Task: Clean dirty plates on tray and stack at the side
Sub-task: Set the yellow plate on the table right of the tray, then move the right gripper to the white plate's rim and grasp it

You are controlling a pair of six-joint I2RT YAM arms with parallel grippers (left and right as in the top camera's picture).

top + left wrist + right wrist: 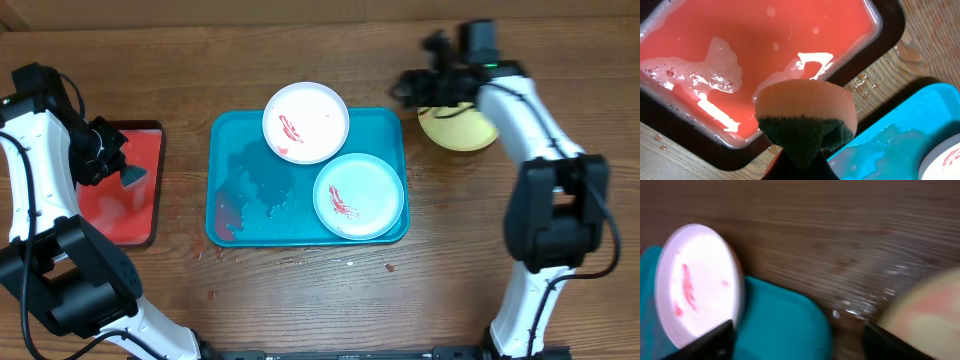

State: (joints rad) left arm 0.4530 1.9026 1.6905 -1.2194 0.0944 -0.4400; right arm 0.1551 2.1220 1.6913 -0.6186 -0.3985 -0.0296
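Note:
The teal tray (235, 160) lies mid-table, wet. On it sit the white plate (306, 122) at the back and the light blue plate (358, 195) at the front right, both with red smears. The yellow-green plate (460, 130) lies on the table right of the tray. My left gripper (125, 170) is shut on a sponge (805, 120), held over the red tray (120, 185). My right gripper (420, 88) is open and empty, between the teal tray's far right corner and the yellow-green plate. The right wrist view is blurred; it shows the white plate (695, 285), the tray (785, 325) and the yellow-green plate (925, 315).
The red tray with dark rim (880, 45) holds soapy water. Water drops lie on the wood between the two trays (870, 85). Small red specks lie on the table in front of the teal tray (350, 263).

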